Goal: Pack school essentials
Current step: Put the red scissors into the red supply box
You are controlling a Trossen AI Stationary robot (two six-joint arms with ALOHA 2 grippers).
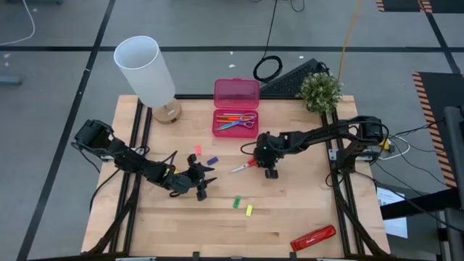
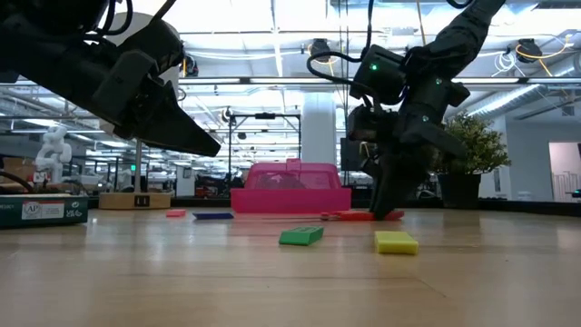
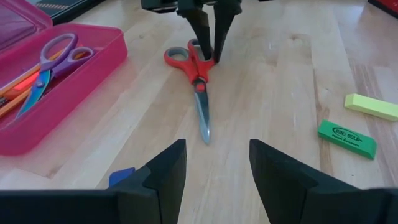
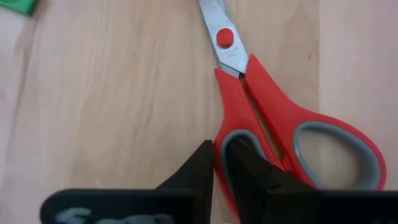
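Slippage is the chief risk judged from the high view: the red-handled scissors [image 1: 243, 167] lie flat on the table [image 1: 304, 210] just in front of the pink case [image 1: 235, 119], and the right gripper [image 1: 270, 172] is set down at their handle end, so a thin, off-centre hold could let them pivot or drop on the way up. Their long axis is seen to run diagonally, blades toward the left arm's side, handles toward the right arm. The left gripper [image 1: 201, 190] is held apart from them, near the pink piece [image 1: 197, 150] and blue piece [image 1: 212, 160].

From the low view, the right gripper [image 2: 386, 211] is seen reaching down to the table surface at the scissors [image 2: 359, 216], so scraping the wood is a further hazard.

From the left wrist view, the left fingers [image 3: 166, 171] are shown spread and empty, and the blade tip points toward this camera. Purple-handled scissors [image 3: 50, 65] already lie in the case.

From the right wrist view, the right fingertips [image 4: 202, 165] are nearly closed on the rim of one handle loop [image 4: 249, 143]; with so narrow a purchase, the scissors may swing open or twist
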